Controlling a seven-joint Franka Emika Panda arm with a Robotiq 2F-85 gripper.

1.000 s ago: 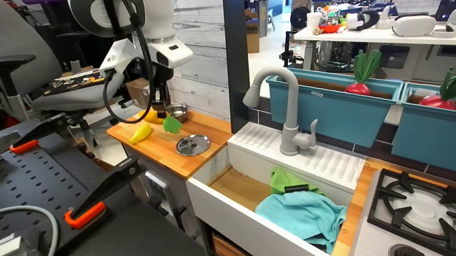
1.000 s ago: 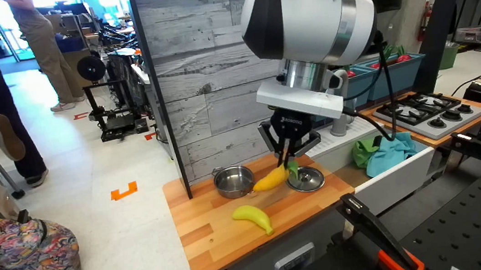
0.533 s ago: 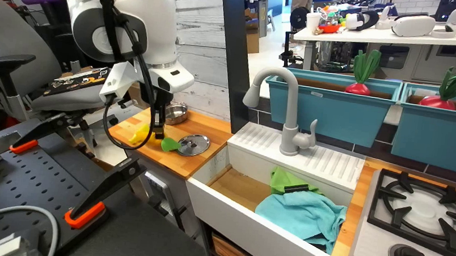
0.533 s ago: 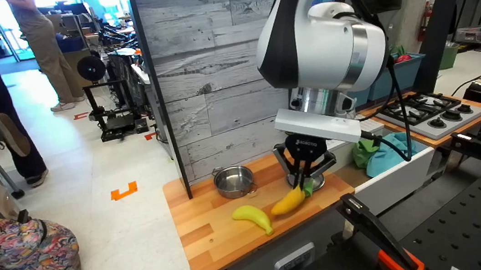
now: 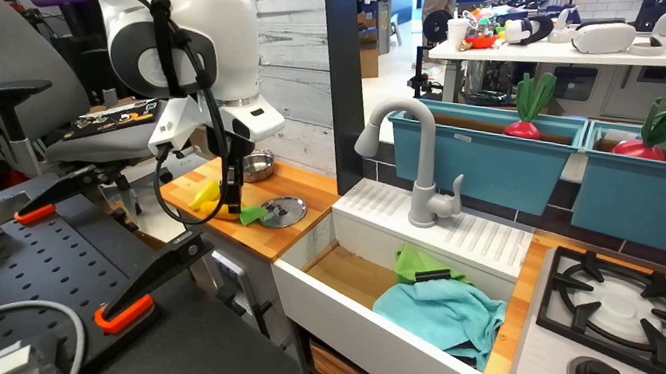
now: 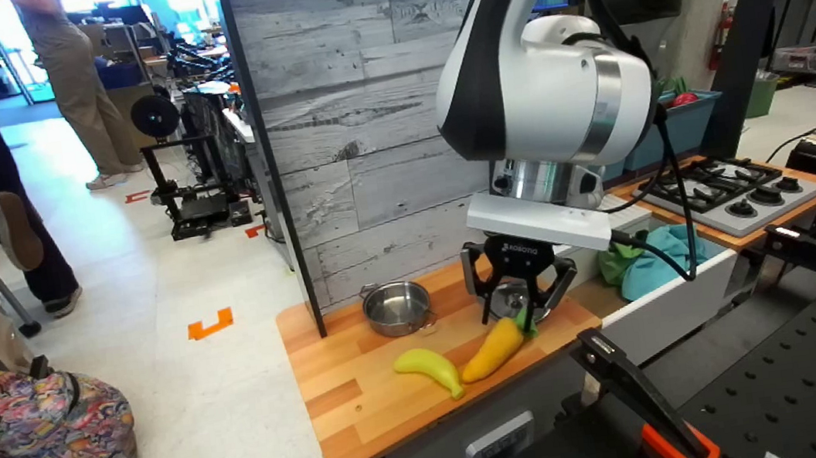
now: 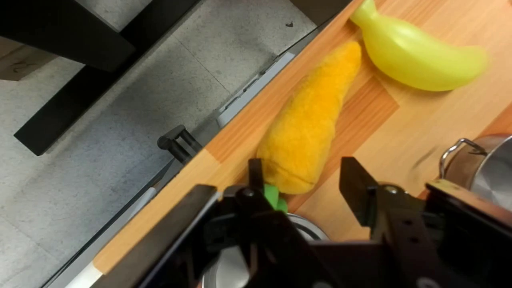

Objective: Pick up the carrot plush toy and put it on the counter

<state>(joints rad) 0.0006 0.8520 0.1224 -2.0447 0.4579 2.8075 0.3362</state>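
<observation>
The carrot plush toy [image 6: 491,351] is yellow-orange with a green leafy end. It lies on the wooden counter [image 6: 330,355] near the front edge. It also shows in the wrist view [image 7: 312,120] and, partly hidden by the arm's cable and a finger, in an exterior view [image 5: 222,212]. My gripper [image 6: 507,323] is open above the leafy end, with its fingers spread apart. In the wrist view, the gripper's [image 7: 302,164] left finger overlaps the toy's thick end and hides part of the leaves. The right finger is clear of the toy.
A yellow-green banana [image 6: 429,372] lies beside the toy's tip. A metal pot [image 6: 397,308] stands towards the wall. A metal lid [image 5: 283,211] lies by the leafy end. The white sink [image 5: 378,353] with cloths and a faucet [image 5: 424,159] adjoins the counter.
My gripper carried the toy from near the pot towards the counter's front edge and lowered it. Then the fingers opened, and the toy now lies on the counter with its tip near the banana.
</observation>
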